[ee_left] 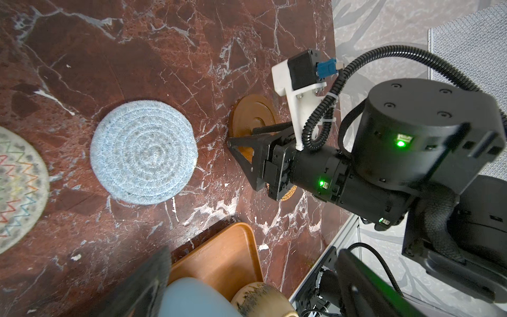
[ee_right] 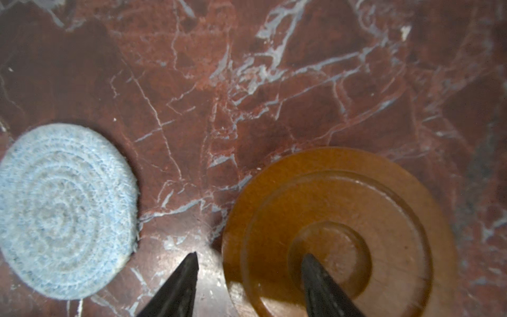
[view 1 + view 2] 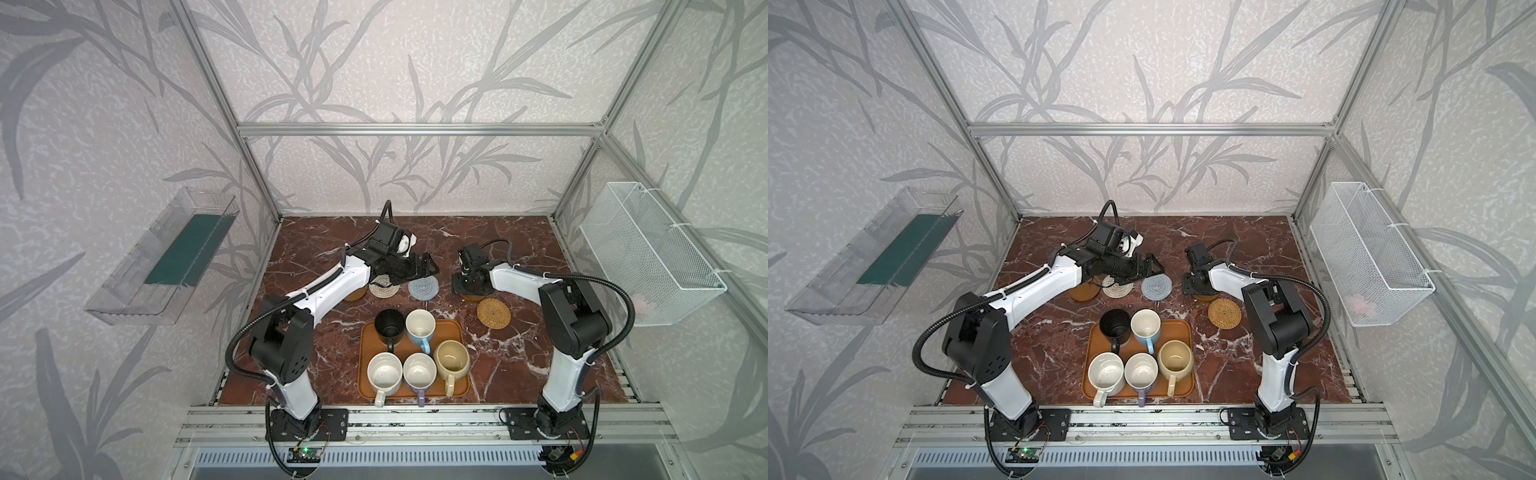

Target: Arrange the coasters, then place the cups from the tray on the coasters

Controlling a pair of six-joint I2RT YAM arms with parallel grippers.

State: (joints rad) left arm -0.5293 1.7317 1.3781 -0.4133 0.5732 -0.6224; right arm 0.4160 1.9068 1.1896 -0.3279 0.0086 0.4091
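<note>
Arranging coasters [image 3: 423, 287]; cups [image 3: 420, 326] sit on tray [image 3: 453, 330]. Right hand [image 2: 249, 255] half-spread astride wooden coaster [image 2: 343, 197] rim, seemingly not pinching. Left hand [image 3: 428, 266] spread near blue-grey coaster [image 3: 382, 291]. Next: close, reposition.

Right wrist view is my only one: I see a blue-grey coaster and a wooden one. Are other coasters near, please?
Observer: Yes, a rattan coaster lies close by your wooden coaster.
Operator: Where is the left pincer?
Observer: The left pincer hangs open by the blue-grey coaster.
Operator: Are cups placed already?
Observer: No, all five cups stand on the tray.
</note>
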